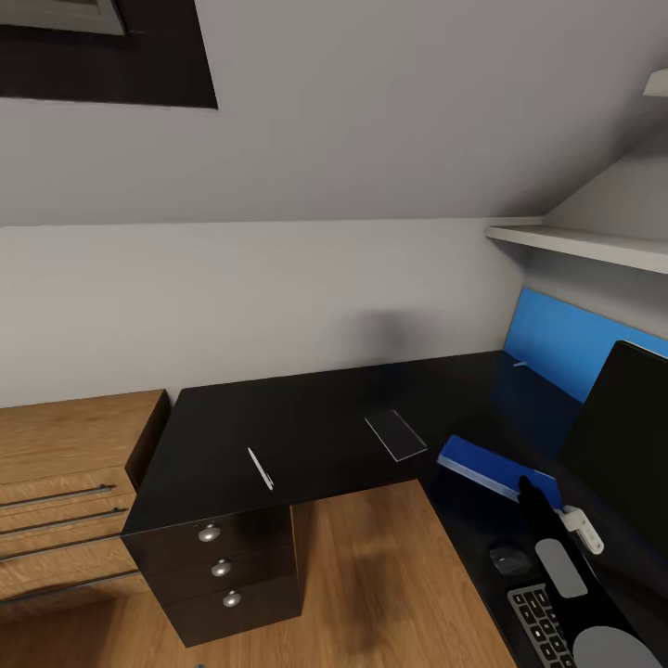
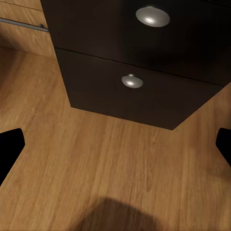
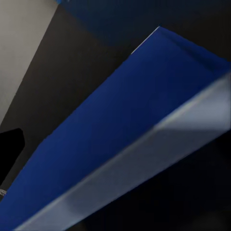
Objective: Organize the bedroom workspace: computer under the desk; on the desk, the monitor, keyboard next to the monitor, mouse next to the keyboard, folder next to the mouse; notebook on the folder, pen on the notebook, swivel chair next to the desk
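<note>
Folder [image 1: 482,467] gripped in right pincer [image 1: 531,492], above tabletop [image 1: 306,427] beside mouse [image 1: 508,559]. Left pincer [image 2: 115,144] spread open over floor [image 2: 96,168].

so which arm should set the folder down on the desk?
Right. Its gripper is at the blue folder, above the desk near the mouse and keyboard. The left wrist view looks at the drawer unit near the floor.

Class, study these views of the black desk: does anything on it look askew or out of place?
Yes. The blue folder is not lying flat: it is tilted up off the desk, with the right gripper at its near end. The notebook and pen lie apart on the desk, not stacked.
</note>
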### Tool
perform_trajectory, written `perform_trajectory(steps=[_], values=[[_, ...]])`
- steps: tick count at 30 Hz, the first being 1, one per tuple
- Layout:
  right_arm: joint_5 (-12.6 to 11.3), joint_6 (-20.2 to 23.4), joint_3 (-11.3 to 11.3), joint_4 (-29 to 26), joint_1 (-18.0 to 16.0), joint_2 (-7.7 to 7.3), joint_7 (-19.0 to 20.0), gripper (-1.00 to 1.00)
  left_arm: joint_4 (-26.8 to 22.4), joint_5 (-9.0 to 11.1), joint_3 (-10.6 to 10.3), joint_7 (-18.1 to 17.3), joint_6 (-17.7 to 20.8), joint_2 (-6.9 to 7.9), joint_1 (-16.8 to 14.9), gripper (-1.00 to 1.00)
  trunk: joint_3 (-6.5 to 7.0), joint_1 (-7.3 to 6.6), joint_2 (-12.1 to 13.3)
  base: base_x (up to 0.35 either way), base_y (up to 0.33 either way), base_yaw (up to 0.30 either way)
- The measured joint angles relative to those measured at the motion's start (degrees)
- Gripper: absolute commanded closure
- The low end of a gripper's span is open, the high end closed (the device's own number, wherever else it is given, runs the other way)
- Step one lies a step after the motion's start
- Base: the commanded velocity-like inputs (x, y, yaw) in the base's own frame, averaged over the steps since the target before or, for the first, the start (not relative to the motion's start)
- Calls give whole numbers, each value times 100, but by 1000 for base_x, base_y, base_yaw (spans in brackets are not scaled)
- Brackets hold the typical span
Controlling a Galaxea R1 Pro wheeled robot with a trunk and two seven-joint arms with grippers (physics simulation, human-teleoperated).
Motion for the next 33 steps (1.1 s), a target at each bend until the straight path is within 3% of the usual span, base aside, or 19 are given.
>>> perform_trajectory(steps=[33], values=[[114, -9, 158, -18, 0, 17, 33, -100, 0, 3, -4, -7, -9, 0, 0, -100, 0, 0, 0, -25, 0, 0]])
